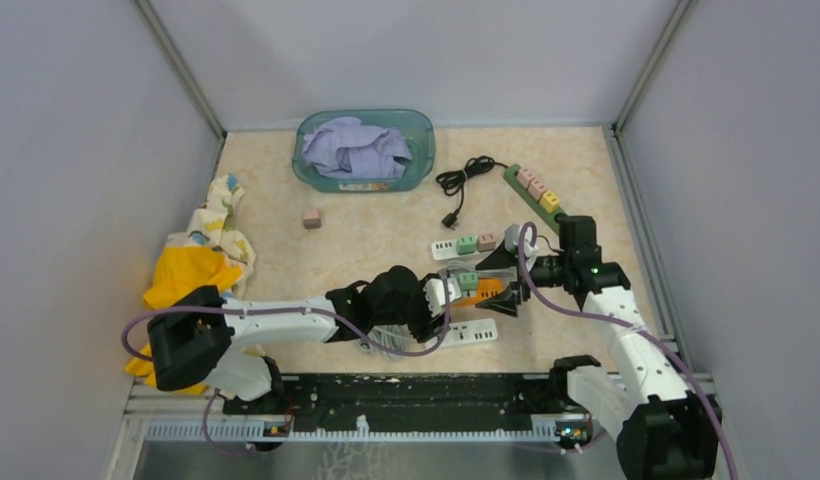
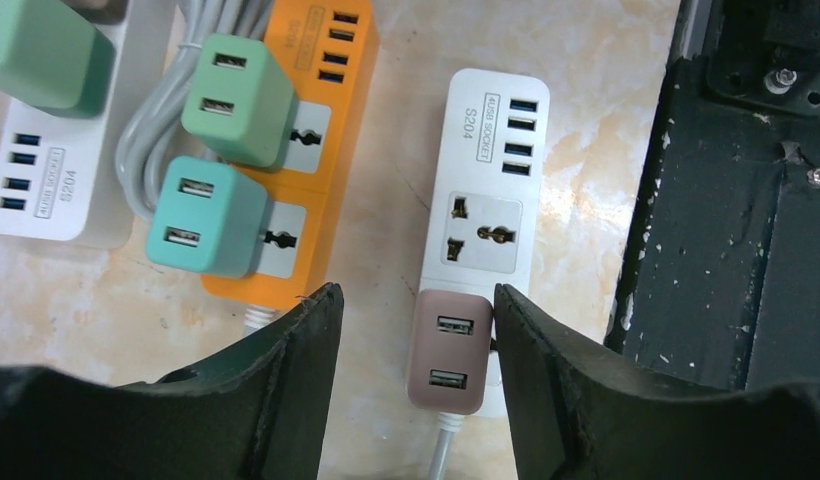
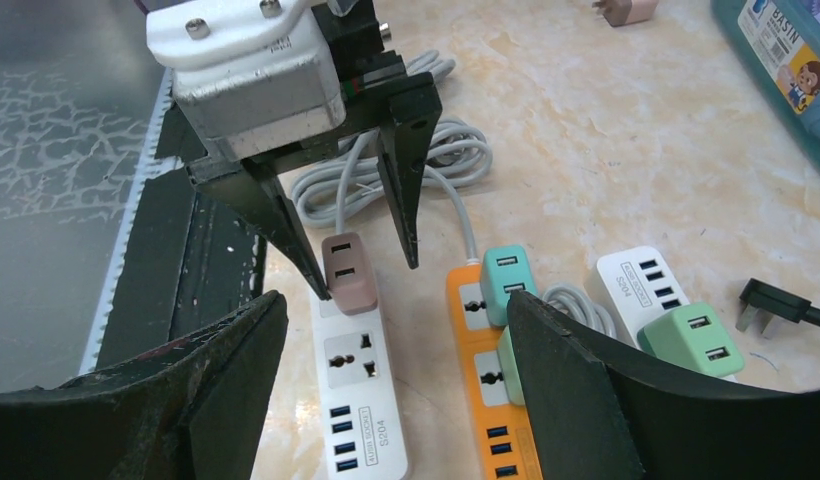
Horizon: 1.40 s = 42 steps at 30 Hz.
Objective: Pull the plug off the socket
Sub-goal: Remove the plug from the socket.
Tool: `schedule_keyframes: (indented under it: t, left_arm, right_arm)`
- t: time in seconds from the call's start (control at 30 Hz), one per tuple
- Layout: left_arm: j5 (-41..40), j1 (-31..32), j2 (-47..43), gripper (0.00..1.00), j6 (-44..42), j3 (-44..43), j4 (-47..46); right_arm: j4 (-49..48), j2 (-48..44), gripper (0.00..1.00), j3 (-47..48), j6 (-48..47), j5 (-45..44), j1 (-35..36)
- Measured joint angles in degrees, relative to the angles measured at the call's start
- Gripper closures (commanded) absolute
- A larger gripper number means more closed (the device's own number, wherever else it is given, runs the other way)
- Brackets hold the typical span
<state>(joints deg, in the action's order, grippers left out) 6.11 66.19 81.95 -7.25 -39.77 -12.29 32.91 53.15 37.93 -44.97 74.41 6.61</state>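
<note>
Brown plastic plug (image 2: 446,350) is judged light, rigid, slick, best gripped by its flat sides; left gripper (image 2: 414,300) is spread astride it, right gripper (image 3: 394,300) wide, empty.

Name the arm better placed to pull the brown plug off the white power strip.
Left. The left gripper straddles the brown plug on the white power strip, jaws open either side, so it likely need only close and pull. The right gripper hovers open further along the strip.

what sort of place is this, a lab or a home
Probably a robot lab test cell: grey panel walls box in the table, two arms are bolted to its near edge, and power strips lie staged as props.
</note>
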Motion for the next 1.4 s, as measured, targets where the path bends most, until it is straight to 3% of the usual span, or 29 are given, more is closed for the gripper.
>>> schedule_keyframes:
  t: [0.43,0.57,0.7,0.87,1.13,1.4]
  left_arm:
    - [1.88,0.07,2.38,0.52,-0.13,-1.79,5.05]
    - [2.16,0.11,2.71,0.68,-0.17,-1.79,5.09]
    - [2.43,0.17,2.93,0.99,-0.98,-1.92,5.07]
    - [2.49,0.20,3.02,1.00,-1.99,-2.01,4.94]
    - [4.26,0.22,-1.86,1.00,-4.92,4.00,-0.66]
    - [5.42,0.26,-2.84,1.00,-6.62,5.05,-3.43]
  right_arm:
    - [0.15,-0.26,0.19,0.00,0.00,0.02,0.00]
    - [0.15,-0.26,0.19,0.00,-0.02,0.04,0.00]
    - [0.17,-0.26,0.20,0.00,-0.09,0.04,0.00]
    - [1.73,-0.26,0.21,0.00,-3.13,-0.07,0.00]
    - [10.01,-0.96,0.16,-5.53,-24.79,-3.63,0.24]
    - [11.43,0.85,0.16,-7.58,-32.65,-9.51,7.34]
